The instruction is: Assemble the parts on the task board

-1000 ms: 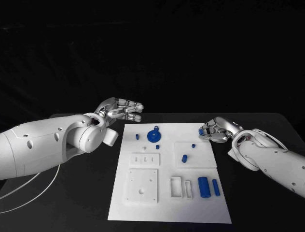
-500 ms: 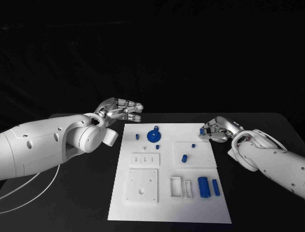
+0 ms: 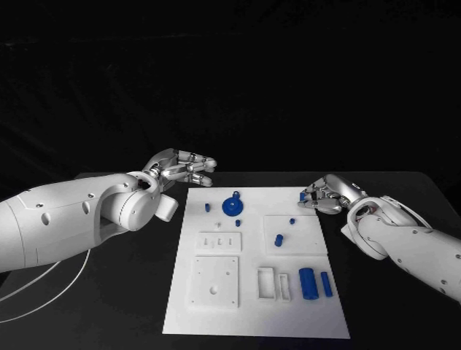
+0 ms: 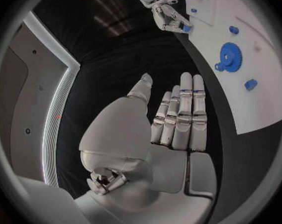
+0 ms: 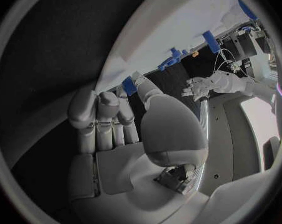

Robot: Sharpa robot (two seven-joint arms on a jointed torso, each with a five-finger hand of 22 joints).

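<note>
1. Head view: white task board (image 3: pixel 254 306) lay mid-worktop (image 3: pixel 104 306), between the arms. On it: blue gear (image 3: pixel 233 205), small pegs, two blue cylinders (image 3: pixel 315 282) near the front slots.
2. Left robot hand (image 3: pixel 181 166) hung off the board's far left corner, fingers straight and spread, released; likely parked clear.
3. Right robot hand (image 3: pixel 322 194) sat at the board's far right edge, fingers curled, a small blue part (image 5: pixel 129 85) at its fingertips. Grasping or merely touching: cannot tell.
</note>
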